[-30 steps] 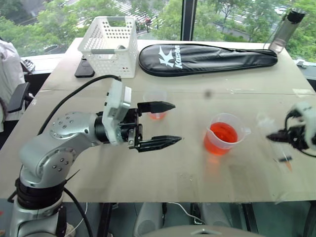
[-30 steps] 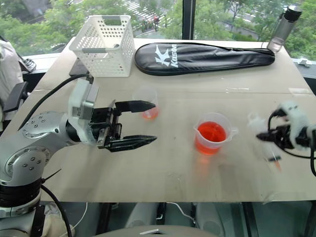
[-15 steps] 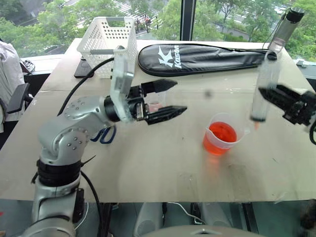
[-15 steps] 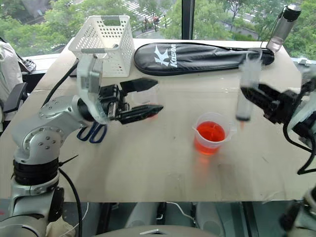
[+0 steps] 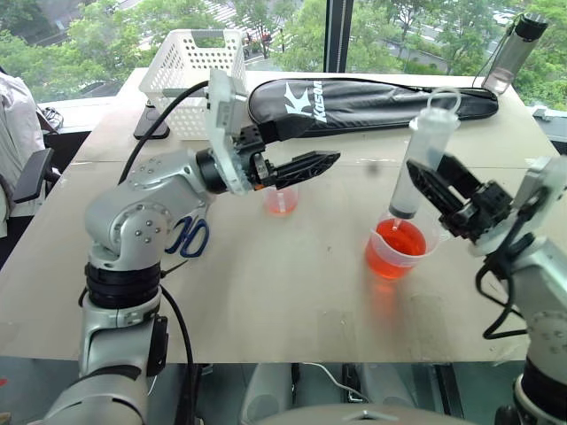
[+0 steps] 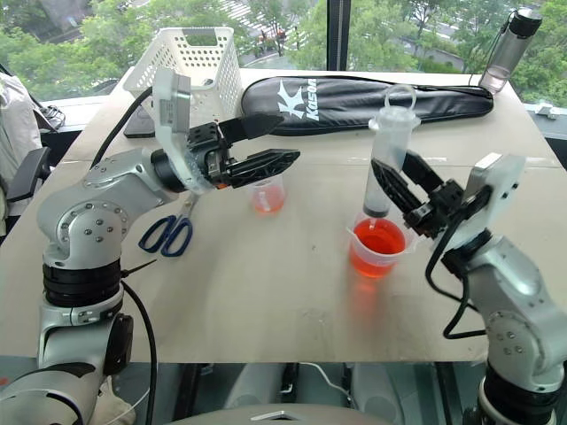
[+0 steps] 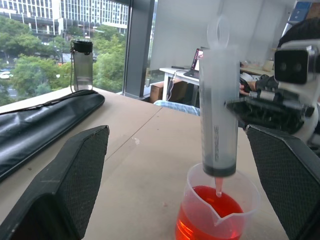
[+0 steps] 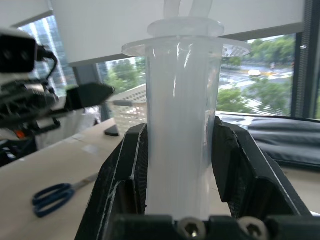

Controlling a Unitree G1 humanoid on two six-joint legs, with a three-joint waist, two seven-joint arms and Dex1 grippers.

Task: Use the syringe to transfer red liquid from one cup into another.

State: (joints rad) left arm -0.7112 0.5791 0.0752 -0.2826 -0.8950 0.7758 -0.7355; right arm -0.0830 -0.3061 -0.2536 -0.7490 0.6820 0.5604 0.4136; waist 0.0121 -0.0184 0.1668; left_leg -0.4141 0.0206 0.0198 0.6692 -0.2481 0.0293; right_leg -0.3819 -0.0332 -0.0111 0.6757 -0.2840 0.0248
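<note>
While scissors [image 5: 188,237] show overhead, syringe [image 7: 218,115] tip clears red liquid [image 7: 207,200].

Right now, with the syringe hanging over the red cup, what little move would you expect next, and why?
Probably a short drop straight down. The right claw is shut on the syringe, held nearly upright with its tip just above the red liquid in the beaker, not yet dipped in. The plunger looks pushed in and the barrel looks empty, so the tip likely has to be submerged before anything can be drawn up.
</note>
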